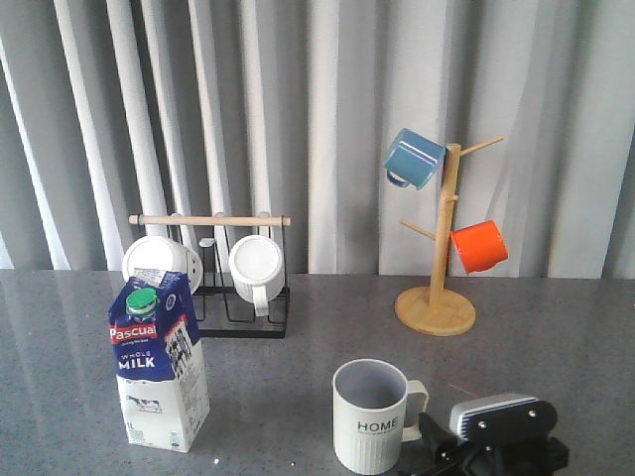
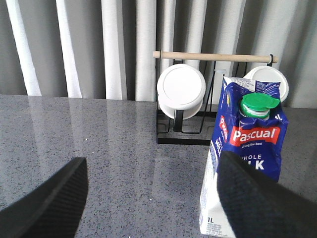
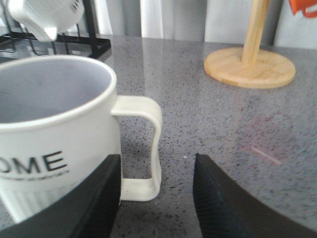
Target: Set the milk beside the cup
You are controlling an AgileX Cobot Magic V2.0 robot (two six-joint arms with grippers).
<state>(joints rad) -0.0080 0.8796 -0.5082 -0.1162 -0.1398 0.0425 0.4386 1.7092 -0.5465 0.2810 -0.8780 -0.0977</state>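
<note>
The milk is a blue-and-white carton with a green cap, standing upright at the front left of the grey table. The cup, a ribbed cream mug lettered "HOME", stands at the front centre with its handle to the right, well apart from the milk. My right gripper is open and low on the table, its fingers close to the cup's handle; it also shows in the right wrist view. My left gripper is open and empty. The milk stands just beyond its right-hand finger.
A black rack with a wooden bar holds plain white mugs behind the milk. A wooden mug tree at the back right carries a blue mug and an orange mug. A grey curtain closes the back.
</note>
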